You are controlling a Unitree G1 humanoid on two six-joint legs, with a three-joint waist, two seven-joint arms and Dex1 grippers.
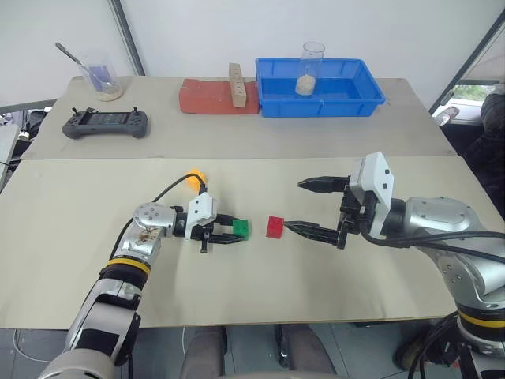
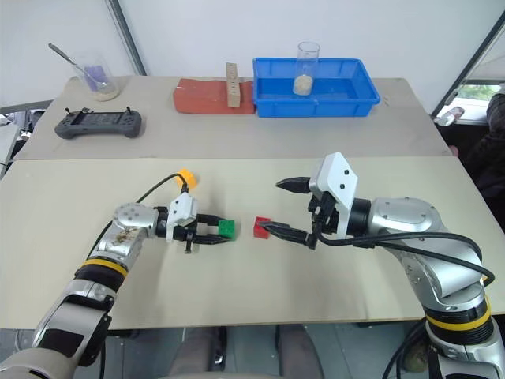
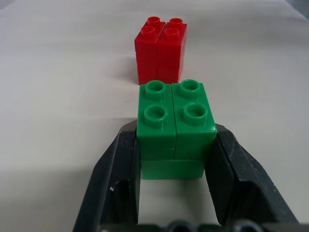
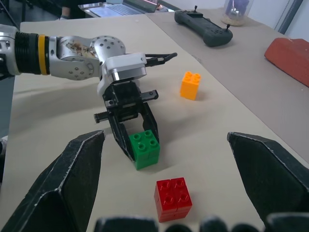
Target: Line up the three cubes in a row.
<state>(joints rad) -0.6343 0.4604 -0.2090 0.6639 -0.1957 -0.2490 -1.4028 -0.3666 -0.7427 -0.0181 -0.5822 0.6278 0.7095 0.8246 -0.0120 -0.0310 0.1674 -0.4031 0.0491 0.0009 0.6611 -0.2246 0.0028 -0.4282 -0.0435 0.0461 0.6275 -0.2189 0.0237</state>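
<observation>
Left gripper (image 1: 229,234) lower left of centre in the left eye view, fingers clamped on the green cube (image 1: 241,229), which rests on the near table (image 1: 71,268). Left wrist view: both black fingers (image 3: 113,181) press the green cube's sides, studs up. Red cube (image 1: 274,227) just beside the green one, toward frame centre, small gap between them, not touching. Right gripper (image 1: 309,207) right of centre, jaws spread wide apart, holding nothing; its lower finger tip is well above the table, only appearing next to the red cube, not touching it. Yellow-orange cube (image 1: 197,177) on the near table above and left of the green one, partly behind the left wrist cable, apart from the other two. In the right wrist view it stands alone past the left gripper, studs up.

Far table, upper part of frame: black handheld controller (image 1: 105,122) upper left, glass with a spoon (image 1: 102,77) above it, red cloth (image 1: 217,96) top centre with a tall wooden block (image 1: 235,84) standing on it, blue tray (image 1: 363,99) to its right holding a clear cup (image 1: 310,67).
</observation>
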